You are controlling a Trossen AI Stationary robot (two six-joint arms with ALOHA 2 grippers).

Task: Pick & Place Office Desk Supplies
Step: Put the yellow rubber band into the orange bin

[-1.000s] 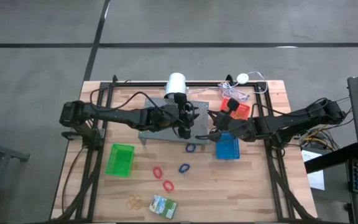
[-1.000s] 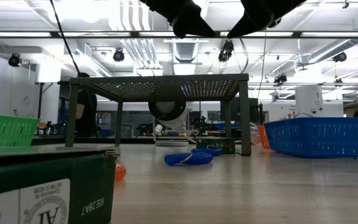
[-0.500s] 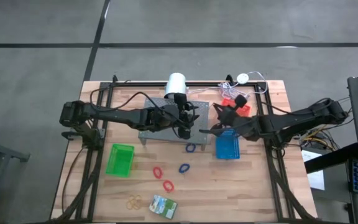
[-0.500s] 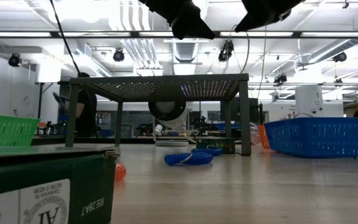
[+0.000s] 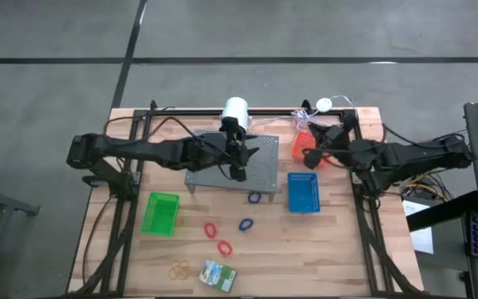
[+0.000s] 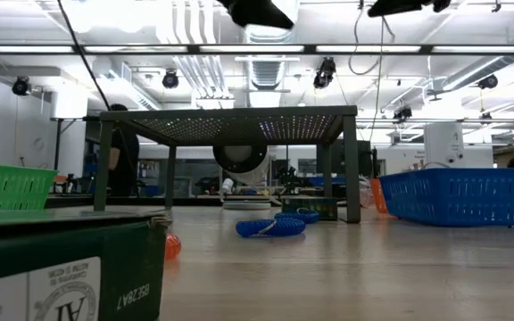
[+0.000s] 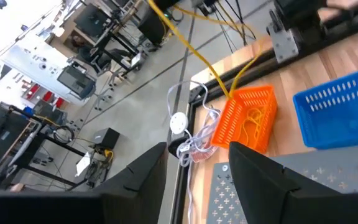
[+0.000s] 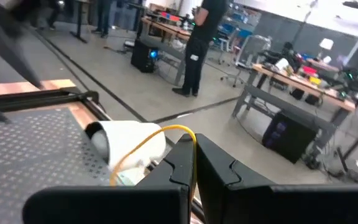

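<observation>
My right gripper [image 5: 312,154] hangs above the orange basket [image 5: 307,146] at the far right, shut on a thin yellow-tan rubber band [image 8: 160,129]. My left gripper [image 7: 197,171] hovers open over the grey perforated stand [image 5: 260,170], with nothing between its fingers. Flat on the wood lie two red bands [image 5: 212,228], two blue bands [image 5: 254,198], a cluster of rubber bands [image 5: 179,269] and the green-and-yellow crayon box [image 5: 218,274]. My right gripper pinches the rubber band between its two shut fingers, where the band's strand [image 8: 194,155] runs into the seam between them. The remaining loop arcs out past the fingertips. The band is lifted clear of the table. The fingers point roughly level.
A green basket [image 5: 160,213] stands at the left, and a blue basket [image 5: 304,193] stands right of the stand. A white roll [image 5: 236,109] and white cords [image 5: 326,106] sit at the far edge. A person [image 8: 199,43] stands in the room beyond.
My right gripper has risen and drawn back from the stand's near right corner toward the table's right and far side, ending over the orange basket. My left gripper has lifted higher above the stand.
</observation>
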